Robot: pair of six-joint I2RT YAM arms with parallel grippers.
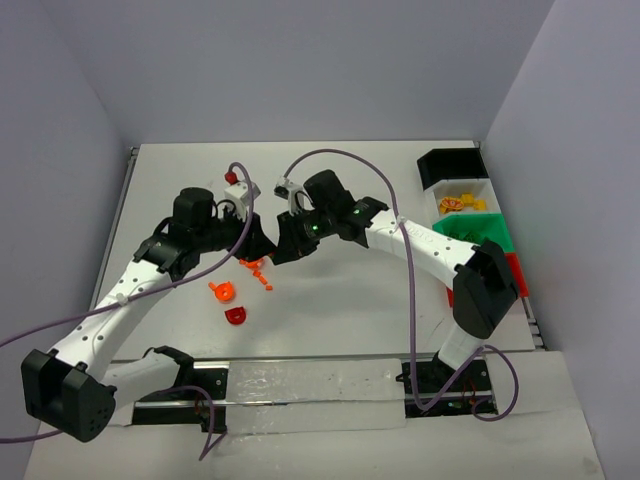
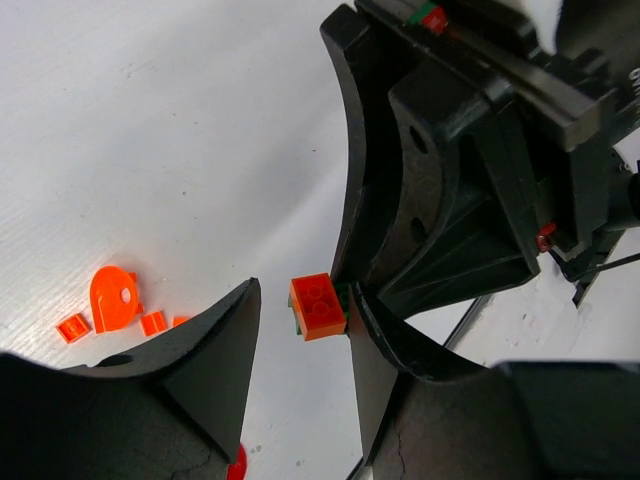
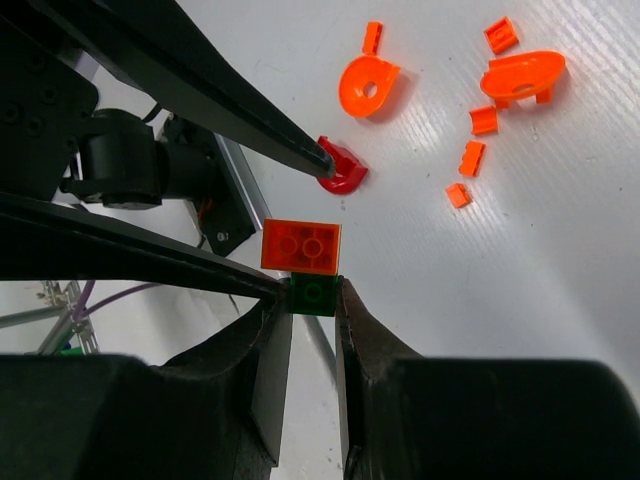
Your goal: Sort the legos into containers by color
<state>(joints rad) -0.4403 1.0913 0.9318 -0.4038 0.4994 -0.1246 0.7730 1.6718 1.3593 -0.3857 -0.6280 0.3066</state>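
My right gripper [image 3: 314, 295] is shut on a small green brick [image 3: 314, 296], holding it above the table. An orange brick [image 3: 301, 245] is stuck on the green one. My left gripper [image 2: 303, 302] is open around that orange brick [image 2: 318, 305]. One finger lies against the side of the pair and the other finger [image 2: 225, 330] stands a gap away. In the top view both grippers meet at the table's middle [image 1: 270, 248]. The containers stand in a row at the right: black [image 1: 452, 165], white [image 1: 480, 190], green [image 1: 490, 232], red [image 1: 517, 272].
Loose legos lie on the table under the grippers: an orange round piece [image 1: 222, 291], a red piece [image 1: 235, 315] and several small orange bits [image 1: 255, 267]. Yellow and orange pieces [image 1: 458, 204] lie in the white container. The right arm's elbow [image 1: 482, 285] stands in front of the red one.
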